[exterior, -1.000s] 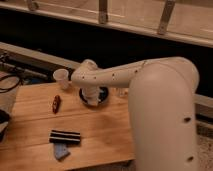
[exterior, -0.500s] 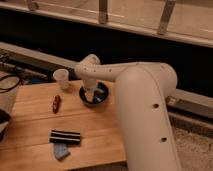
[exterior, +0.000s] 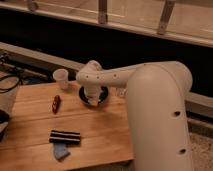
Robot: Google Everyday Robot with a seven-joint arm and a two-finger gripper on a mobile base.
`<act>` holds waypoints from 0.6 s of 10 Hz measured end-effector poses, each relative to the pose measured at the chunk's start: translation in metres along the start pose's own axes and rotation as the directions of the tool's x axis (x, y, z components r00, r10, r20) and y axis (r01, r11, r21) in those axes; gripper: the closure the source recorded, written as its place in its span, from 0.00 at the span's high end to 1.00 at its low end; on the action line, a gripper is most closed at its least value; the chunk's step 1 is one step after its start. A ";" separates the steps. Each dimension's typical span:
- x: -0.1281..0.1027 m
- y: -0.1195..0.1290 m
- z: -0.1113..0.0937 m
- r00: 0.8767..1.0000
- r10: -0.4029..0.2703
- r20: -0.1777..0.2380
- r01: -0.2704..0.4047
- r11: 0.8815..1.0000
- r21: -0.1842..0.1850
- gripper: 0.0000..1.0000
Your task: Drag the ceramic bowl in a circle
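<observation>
The robot's white arm (exterior: 150, 100) is reaching across from the 3 o'clock side of the light wooden counter (exterior: 100, 135), and its rounded wrist is bending downward over the counter's far edge. The claw (exterior: 93, 100) is pointing down into the round, shallow, dark navy-black ceramic bowl (exterior: 104, 93), which is sitting on the counter near the 12 o'clock edge, roughly at the middle of that edge. The claw is hiding most of the bowl's inside, so only the dark rim is showing on either side of it. Whether the claw is open or closed, and whether it is gripping the bowl's wall or only pressing inside it, I cannot tell. A small white cup (exterior: 61, 78) is standing upright at about 10 o'clock from the bowl, near it but apart. A small red object (exterior: 56, 103) is lying at about 8 o'clock from the bowl, apart from both cup and bowl. Further toward the 6 o'clock edge, a flat black bar with pale stripes (exterior: 65, 136) is lying across the wood, and a crumpled blue scrap (exterior: 61, 151) is resting just beside it on its 6 o'clock side. Black cables (exterior: 10, 82) are trailing off the counter at 9 o'clock.
</observation>
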 end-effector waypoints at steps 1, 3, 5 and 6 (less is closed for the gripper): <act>-0.005 0.005 -0.001 1.000 0.002 0.005 -0.002 1.000 0.002 0.17; -0.004 -0.001 -0.003 0.998 0.064 0.023 -0.064 0.998 0.009 0.27; 0.008 -0.031 -0.005 0.986 0.162 0.038 -0.163 0.986 0.030 0.50; 0.012 -0.047 -0.006 0.979 0.201 0.044 -0.203 0.978 0.041 0.60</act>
